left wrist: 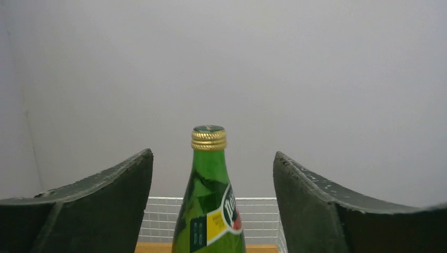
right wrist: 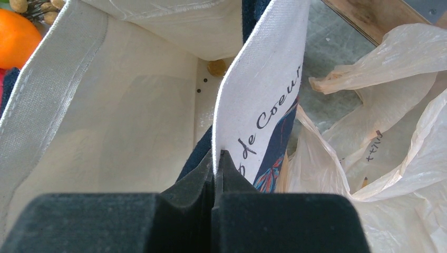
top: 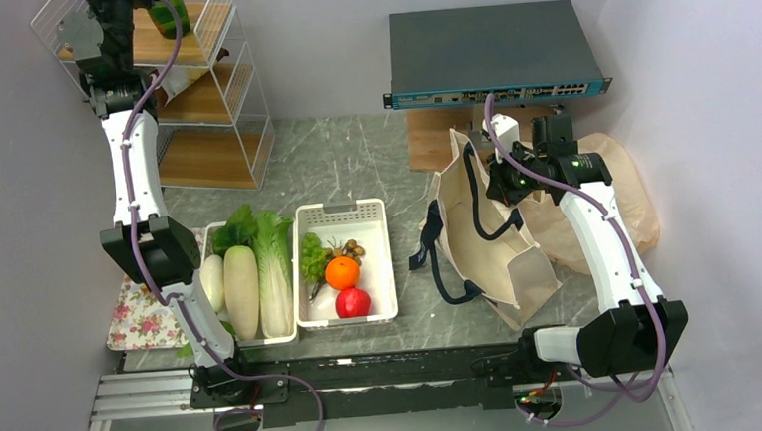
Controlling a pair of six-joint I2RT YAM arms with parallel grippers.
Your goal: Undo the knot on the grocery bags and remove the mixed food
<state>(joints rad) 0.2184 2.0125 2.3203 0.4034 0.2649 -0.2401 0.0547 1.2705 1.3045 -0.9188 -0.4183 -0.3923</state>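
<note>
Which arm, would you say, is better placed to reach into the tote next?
Probably left: the left gripper stands open around the bottle on the shelf, so is free; the right gripper pinches the tote at its rim, holding it open.

A cream canvas tote (top: 488, 239) stands open beside two white trays: radishes (top: 242, 289) and cabbage (top: 271, 247) lie in the left tray (top: 265, 340), an orange (top: 343, 273) and an apple (top: 352, 302) in the right tray (top: 342, 211).

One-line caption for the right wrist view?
Right gripper shut on the printed panel of the canvas tote, the peach-beige plastic bag crumpled beside it.
</note>
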